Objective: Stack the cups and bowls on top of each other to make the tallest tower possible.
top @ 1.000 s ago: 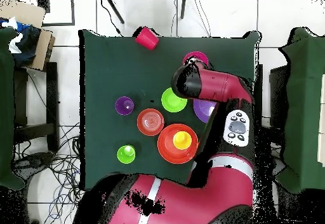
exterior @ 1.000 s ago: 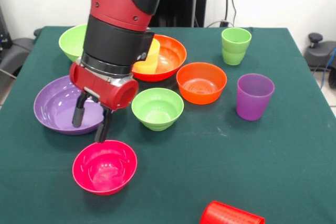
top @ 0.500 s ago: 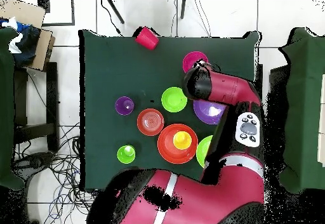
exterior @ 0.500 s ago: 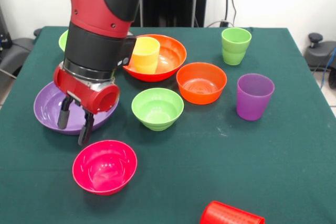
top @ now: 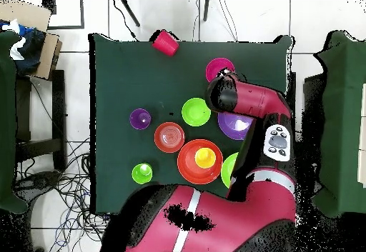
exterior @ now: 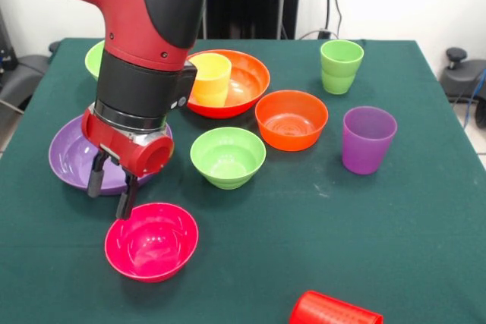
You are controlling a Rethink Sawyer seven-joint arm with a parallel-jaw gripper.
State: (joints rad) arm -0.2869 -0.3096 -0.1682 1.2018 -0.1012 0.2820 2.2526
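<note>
Pincer spread, empty, over the small glossy magenta-pink plastic bowl's rim: light, slippery, pinch that thin wall.

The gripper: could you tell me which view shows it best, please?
The front view: the gripper hangs open, its fingers just above the far rim of the magenta-pink bowl. In the overhead view the arm's wrist covers it, with only the bowl's far part showing.

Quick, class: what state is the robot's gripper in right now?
Gripper: open, holding nothing, fingers apart just above the pink bowl's far rim.
</note>
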